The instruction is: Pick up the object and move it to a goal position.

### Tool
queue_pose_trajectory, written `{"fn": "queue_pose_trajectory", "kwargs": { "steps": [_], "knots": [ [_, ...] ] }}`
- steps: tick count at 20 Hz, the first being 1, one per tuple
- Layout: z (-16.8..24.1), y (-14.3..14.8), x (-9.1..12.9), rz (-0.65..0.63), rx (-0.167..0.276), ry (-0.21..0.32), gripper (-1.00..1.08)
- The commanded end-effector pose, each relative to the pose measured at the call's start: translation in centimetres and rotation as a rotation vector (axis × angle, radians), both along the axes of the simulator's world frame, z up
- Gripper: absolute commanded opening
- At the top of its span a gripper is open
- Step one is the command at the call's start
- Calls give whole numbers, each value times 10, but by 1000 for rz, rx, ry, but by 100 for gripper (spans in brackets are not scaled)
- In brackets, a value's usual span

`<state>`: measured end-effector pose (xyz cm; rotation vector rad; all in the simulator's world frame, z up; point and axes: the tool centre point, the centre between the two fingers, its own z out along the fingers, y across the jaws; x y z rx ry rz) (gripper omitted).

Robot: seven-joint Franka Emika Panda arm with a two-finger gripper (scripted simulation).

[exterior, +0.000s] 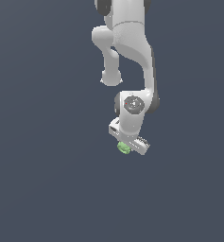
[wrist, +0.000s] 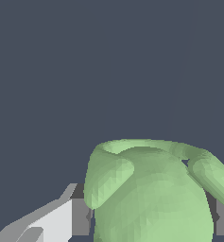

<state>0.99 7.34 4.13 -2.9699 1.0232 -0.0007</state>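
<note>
Object (wrist: 151,198) between claw (exterior: 124,148) fingers (wrist: 61,220); no legible writing anywhere.

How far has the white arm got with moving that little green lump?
Done: the white gripper has reached the small light-green lumpy object. In hand: the wrist view shows the object between grey fingers, seemingly gripped. Left: carrying it to the goal, which no picture shows. Whether it is lifted is unclear.

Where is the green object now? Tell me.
In the exterior view, the green object sits just below centre, under the white tool; the wrist view shows it between the fingers.
</note>
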Motion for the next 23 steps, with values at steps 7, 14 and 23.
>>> {"fn": "queue_pose_trajectory", "kwargs": {
  "steps": [7,14,23],
  "knots": [
    [8,37,-31,1,0,0,-100],
    [16,79,-66,1,0,0,-100],
    [20,100,-81,0,0,1,-100]
  ]
}}
